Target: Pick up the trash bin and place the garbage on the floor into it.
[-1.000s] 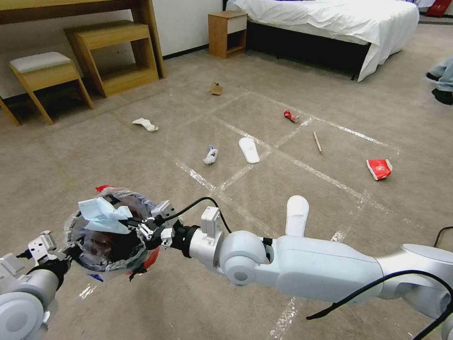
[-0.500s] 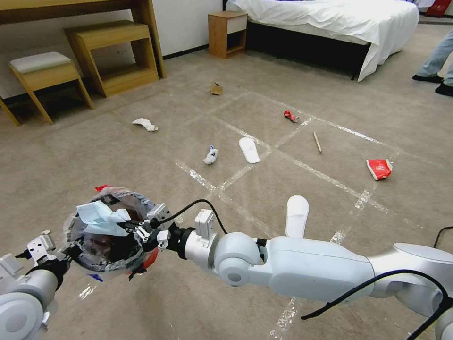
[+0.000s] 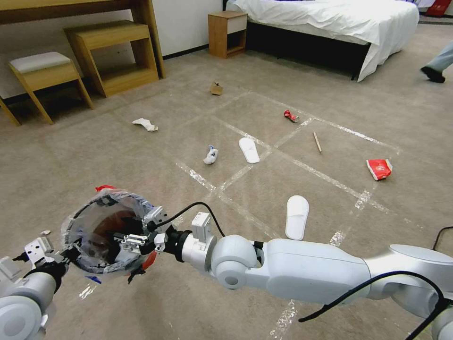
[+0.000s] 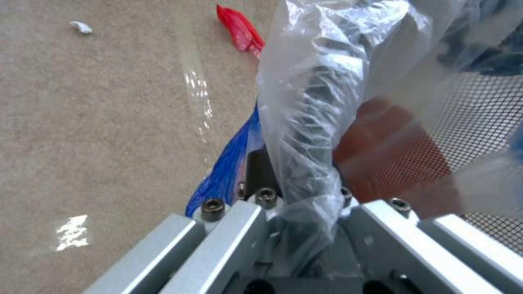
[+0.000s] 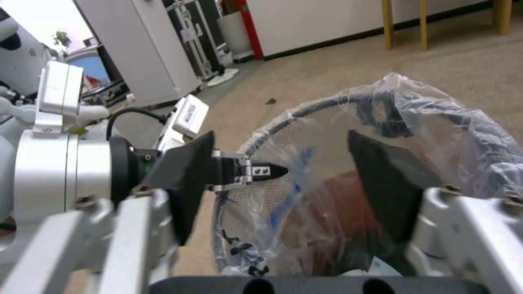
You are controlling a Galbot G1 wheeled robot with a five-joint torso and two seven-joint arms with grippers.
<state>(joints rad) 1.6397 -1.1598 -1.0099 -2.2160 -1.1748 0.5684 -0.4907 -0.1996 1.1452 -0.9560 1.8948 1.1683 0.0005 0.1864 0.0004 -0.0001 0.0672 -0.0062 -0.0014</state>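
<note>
Two arms: both meet at the trash bin, low on the robot's left.
Floor [image 3: 141,156]: carpet crossed by shiny tape strips, litter scattered over it.
Trash bin [image 3: 89,231]: held above the floor, mouth tipped toward the camera, bag liner around the rim.
Right gripper [image 3: 126,240]: over the bin's mouth, fingers spread wide, nothing between them.
Left gripper [image 4: 305,204]: closed on the bin's rim and bunched liner.
Slippers: one [image 3: 297,216] just beyond the right arm, another [image 3: 248,149] farther out.
Red wrapper [image 3: 379,168]: to the right.
Tissue wad [image 3: 210,155]: beside the far slipper.
Can [image 3: 290,115], stick [image 3: 317,141]: farther off.
</note>
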